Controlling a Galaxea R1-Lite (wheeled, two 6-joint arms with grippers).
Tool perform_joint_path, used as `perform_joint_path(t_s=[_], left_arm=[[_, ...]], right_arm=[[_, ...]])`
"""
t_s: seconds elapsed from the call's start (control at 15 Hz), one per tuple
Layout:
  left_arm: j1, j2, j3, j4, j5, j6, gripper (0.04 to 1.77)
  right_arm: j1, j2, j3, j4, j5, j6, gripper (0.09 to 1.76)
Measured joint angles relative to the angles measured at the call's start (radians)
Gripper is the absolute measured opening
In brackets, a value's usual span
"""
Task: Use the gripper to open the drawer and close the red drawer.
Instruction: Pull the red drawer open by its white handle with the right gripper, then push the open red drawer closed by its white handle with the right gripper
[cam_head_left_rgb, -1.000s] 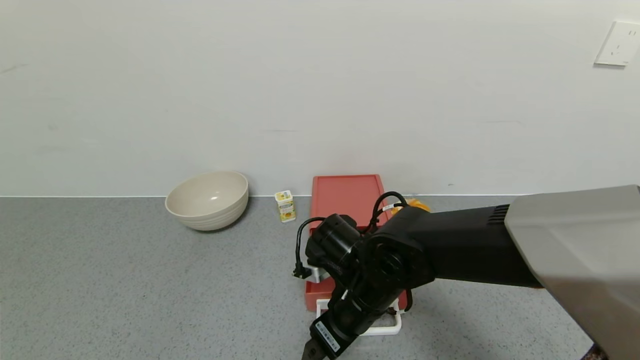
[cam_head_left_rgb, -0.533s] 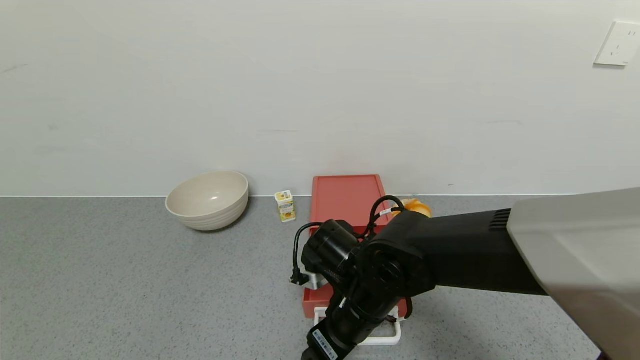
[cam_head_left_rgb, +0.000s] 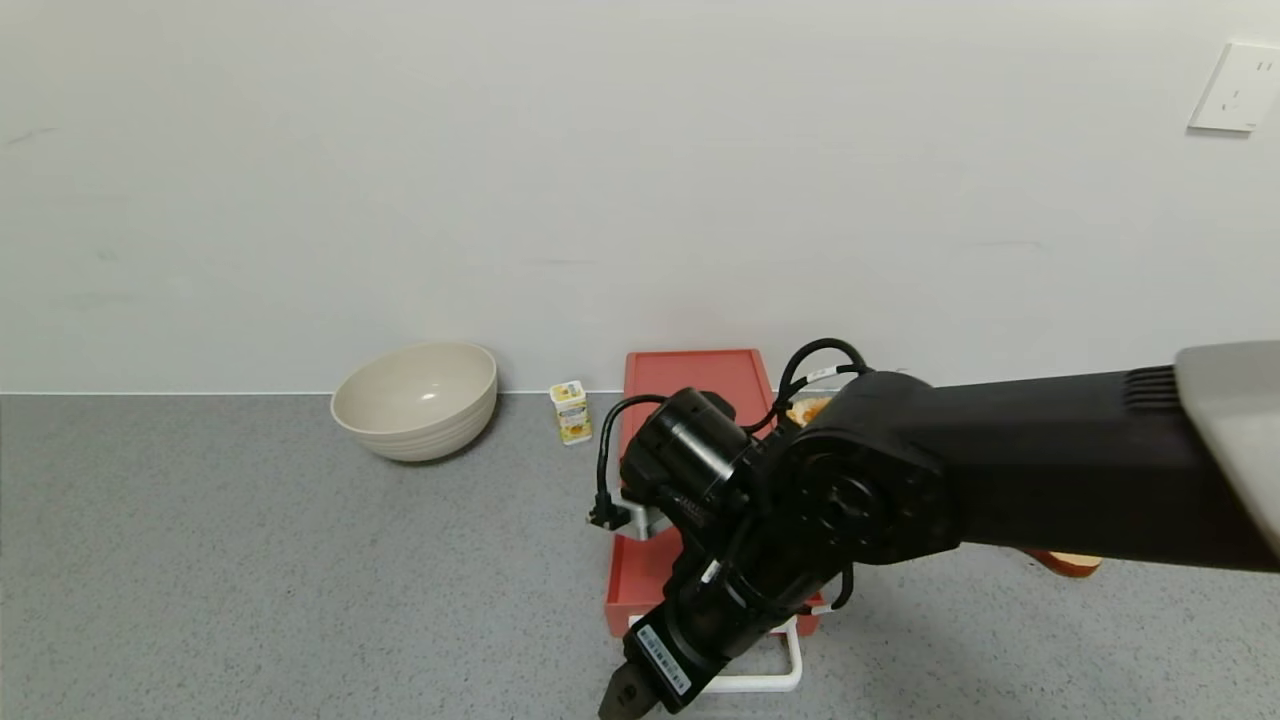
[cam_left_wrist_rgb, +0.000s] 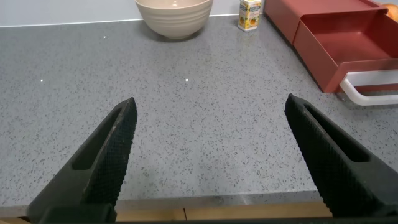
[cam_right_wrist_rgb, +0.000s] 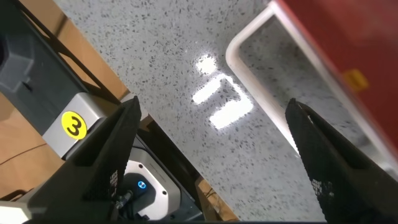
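Altogether: one drawer, one bowl, one carton.

Head view high, facing wall, wrist views low, sharing drawer.

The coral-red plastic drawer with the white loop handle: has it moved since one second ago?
Yes. The coral-red plastic drawer is pulled out a little farther from its red casing.
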Motion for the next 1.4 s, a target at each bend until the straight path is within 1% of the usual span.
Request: perform_joint_path(t_s=[0.2,0.33,0.47,0.67,0.8,0.93,1.0,1.13,1.27,1.4], left_arm=[[0.000,0.000,0.000,0.000,0.000,0.000,1.72],[0.000,0.000,0.000,0.000,0.000,0.000,1.72],[0.000,0.000,0.000,0.000,0.000,0.000,1.72],[0.000,0.000,0.000,0.000,0.000,0.000,1.72],[0.000,0.000,0.000,0.000,0.000,0.000,1.72],[0.000,0.000,0.000,0.000,0.000,0.000,1.72],[0.000,0.000,0.000,0.000,0.000,0.000,1.72],[0.000,0.000,0.000,0.000,0.000,0.000,1.72],[0.000,0.000,0.000,0.000,0.000,0.000,1.72],[0.000,0.000,0.000,0.000,0.000,0.000,1.72]], right_arm=[[-0.019,-0.105,0.043,-0.010,-0.035,-0.082,1.71],[-0.045,-0.191,0.109,-0.032,-0.039,-0.152,1.71],[-0.079,-0.286,0.216,-0.109,-0.037,-0.196,1.71],[-0.135,-0.433,0.394,-0.281,-0.029,-0.209,1.71],[-0.192,-0.526,0.489,-0.346,-0.027,-0.207,1.71],[-0.258,-0.602,0.549,-0.364,-0.032,-0.204,1.71],[-0.291,-0.632,0.570,-0.367,-0.030,-0.204,1.71],[-0.360,-0.682,0.606,-0.386,0.010,-0.204,1.71],[-0.421,-0.719,0.643,-0.443,0.044,-0.204,1.71],[-0.474,-0.744,0.686,-0.505,0.051,-0.204,1.71]])
